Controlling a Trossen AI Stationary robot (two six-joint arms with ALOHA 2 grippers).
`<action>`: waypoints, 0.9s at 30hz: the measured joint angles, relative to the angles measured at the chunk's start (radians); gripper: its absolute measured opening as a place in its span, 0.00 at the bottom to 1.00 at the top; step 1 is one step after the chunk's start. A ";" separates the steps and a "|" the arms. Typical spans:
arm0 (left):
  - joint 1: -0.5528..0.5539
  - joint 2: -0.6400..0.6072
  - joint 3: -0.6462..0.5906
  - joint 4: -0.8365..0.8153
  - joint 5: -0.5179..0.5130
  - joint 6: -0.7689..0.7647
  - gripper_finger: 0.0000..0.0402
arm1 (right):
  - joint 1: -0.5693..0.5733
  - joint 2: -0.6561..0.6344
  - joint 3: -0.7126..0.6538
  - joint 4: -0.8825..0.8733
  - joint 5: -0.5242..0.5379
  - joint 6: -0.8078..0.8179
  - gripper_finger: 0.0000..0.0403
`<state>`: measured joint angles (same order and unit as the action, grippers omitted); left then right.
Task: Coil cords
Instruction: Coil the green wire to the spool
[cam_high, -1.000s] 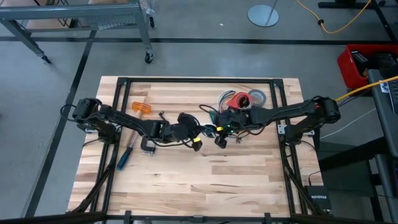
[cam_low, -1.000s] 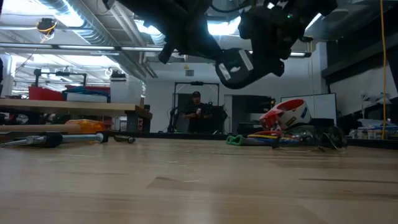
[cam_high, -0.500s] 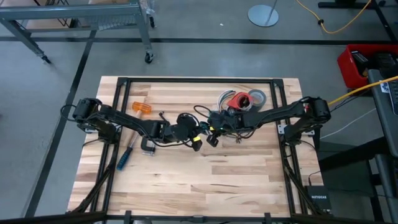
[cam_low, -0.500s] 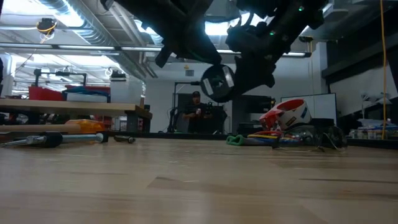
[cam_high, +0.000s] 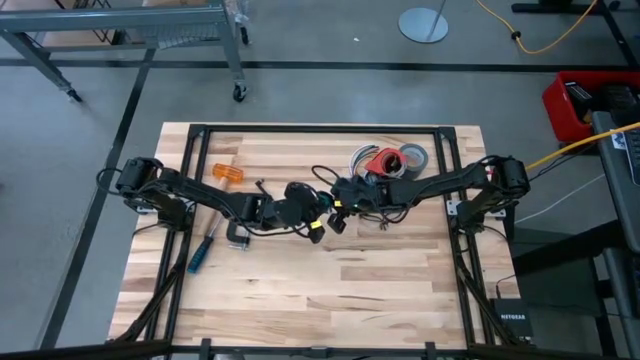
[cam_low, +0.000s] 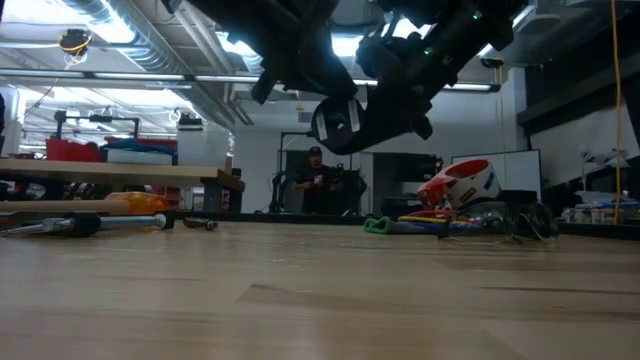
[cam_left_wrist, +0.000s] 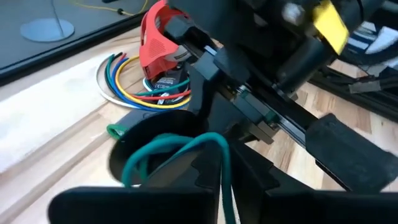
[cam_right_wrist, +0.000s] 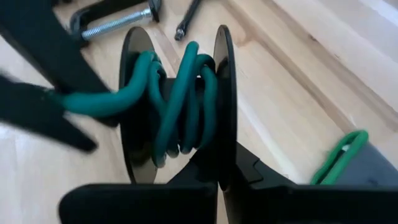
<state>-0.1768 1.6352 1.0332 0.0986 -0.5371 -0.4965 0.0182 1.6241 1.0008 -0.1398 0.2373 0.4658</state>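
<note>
Right pincer (cam_right_wrist: 217, 186) clamped on spool (cam_right_wrist: 177, 99); teal cord (cam_right_wrist: 180, 106) wound crosswise; left pincer (cam_high: 312, 228) state unclear.

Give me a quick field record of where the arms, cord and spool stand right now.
left tool: mid-table, holding the green cord
right tool: beside it, gripping a black spool
cord: several turns wound on the spool, one strand running off to the left tool
height: both raised above the table
clutter: red tape roll, screwdriver

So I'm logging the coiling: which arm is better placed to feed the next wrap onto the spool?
Left. Its end effector pinches the green cord running onto the black spool, which the right end effector holds.
</note>
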 joint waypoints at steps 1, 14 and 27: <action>-0.001 0.000 0.000 -0.001 0.000 0.007 0.06 | -0.005 0.000 0.000 0.016 0.002 -0.001 0.01; -0.032 0.001 0.001 -0.008 0.001 0.083 0.08 | -0.033 -0.002 0.002 0.100 -0.054 -0.011 0.01; -0.043 0.001 0.001 -0.011 -0.002 0.066 0.04 | -0.033 -0.002 0.002 0.132 -0.050 -0.029 0.01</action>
<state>-0.2196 1.6362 1.0340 0.0874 -0.5396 -0.4304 -0.0147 1.6222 1.0031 -0.0074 0.1869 0.4371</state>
